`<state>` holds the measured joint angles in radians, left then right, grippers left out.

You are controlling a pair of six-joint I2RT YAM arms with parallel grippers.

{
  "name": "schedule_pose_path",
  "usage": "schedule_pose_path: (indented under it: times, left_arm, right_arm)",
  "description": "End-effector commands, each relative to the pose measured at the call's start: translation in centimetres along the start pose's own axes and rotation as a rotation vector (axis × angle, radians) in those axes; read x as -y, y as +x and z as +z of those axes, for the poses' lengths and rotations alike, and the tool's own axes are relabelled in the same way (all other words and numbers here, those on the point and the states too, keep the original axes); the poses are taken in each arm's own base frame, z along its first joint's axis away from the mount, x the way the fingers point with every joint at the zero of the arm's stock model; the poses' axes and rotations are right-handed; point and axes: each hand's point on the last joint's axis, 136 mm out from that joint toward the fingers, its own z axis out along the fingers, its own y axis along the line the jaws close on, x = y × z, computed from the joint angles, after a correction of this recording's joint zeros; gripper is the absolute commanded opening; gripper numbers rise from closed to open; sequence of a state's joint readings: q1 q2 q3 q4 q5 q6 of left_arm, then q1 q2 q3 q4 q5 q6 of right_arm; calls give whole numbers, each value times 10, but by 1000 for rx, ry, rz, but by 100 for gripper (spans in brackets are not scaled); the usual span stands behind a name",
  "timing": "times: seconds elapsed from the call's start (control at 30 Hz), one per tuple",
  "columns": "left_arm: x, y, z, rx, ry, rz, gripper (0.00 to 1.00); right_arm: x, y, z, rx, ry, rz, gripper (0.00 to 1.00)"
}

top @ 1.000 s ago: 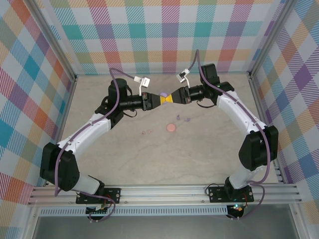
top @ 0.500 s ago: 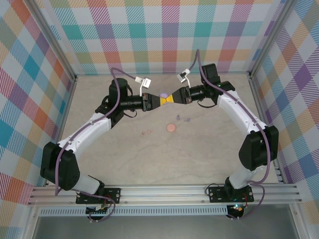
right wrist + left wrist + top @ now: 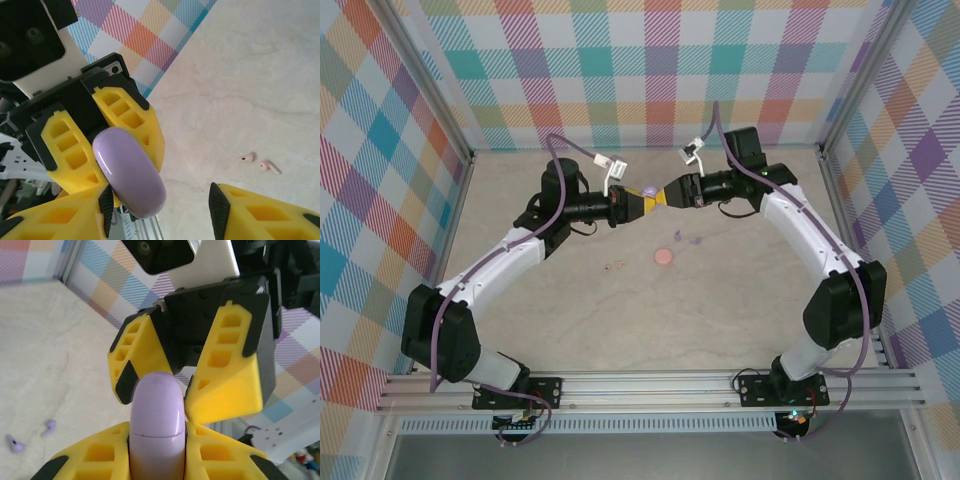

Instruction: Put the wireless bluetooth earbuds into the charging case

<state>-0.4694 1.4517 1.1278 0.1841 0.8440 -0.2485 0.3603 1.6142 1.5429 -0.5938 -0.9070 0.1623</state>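
A lilac purple charging case (image 3: 157, 410), closed, is held above the table with my left gripper (image 3: 644, 202) shut on its lower half. My right gripper (image 3: 666, 196) faces it nose to nose. Its yellow fingers (image 3: 227, 377) stand open on either side of the case's top, one pad close against the case (image 3: 129, 171), the other well clear. Two purple earbuds (image 3: 49, 427) (image 3: 15, 444) lie on the table below and show in the top view (image 3: 677, 237). Two pale pink earbuds (image 3: 248, 157) (image 3: 269, 166) lie further left (image 3: 614, 266).
A round pink case (image 3: 663, 257) lies on the table between the two pairs of earbuds. Checked walls and metal frame posts (image 3: 470, 155) enclose the table. Both arms meet high at the back middle, with bare tabletop (image 3: 650, 320) in front of them.
My right gripper has opened off the purple case, while my left gripper has closed on it. Both wrists have shifted slightly.
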Motion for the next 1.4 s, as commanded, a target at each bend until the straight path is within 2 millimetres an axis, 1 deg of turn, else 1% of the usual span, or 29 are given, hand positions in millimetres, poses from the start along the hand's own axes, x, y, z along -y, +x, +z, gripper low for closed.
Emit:
schedule_pose_path:
  times: [0.0,0.13,0.4,0.6,0.73,0.87,1.07,1.37]
  left_arm:
    - [27,-6,-2,60,55,279,12]
    - [35,-9,-2,81,85,369,11]
    - [32,-16,-3,109,48,386,8]
    - [40,-22,-6,132,66,385,8]
    - [46,-21,-7,127,88,392,8]
    - [48,-16,-7,111,94,397,8]
    - [51,-11,-7,99,104,405,9]
    - [59,-1,-6,63,130,419,9]
  right_arm:
    - [-13,-5,-12,28,51,-70,56]
    - [-23,-1,-17,26,63,-97,58]
    - [-30,8,-21,9,85,-120,59]
    - [-32,10,-19,0,86,-128,60]
    - [-28,6,-19,11,116,-128,60]
    - [-26,-1,-21,39,144,-128,60]
    - [-16,-10,-28,87,232,-112,60]
    - [-16,-16,-31,119,252,-102,59]
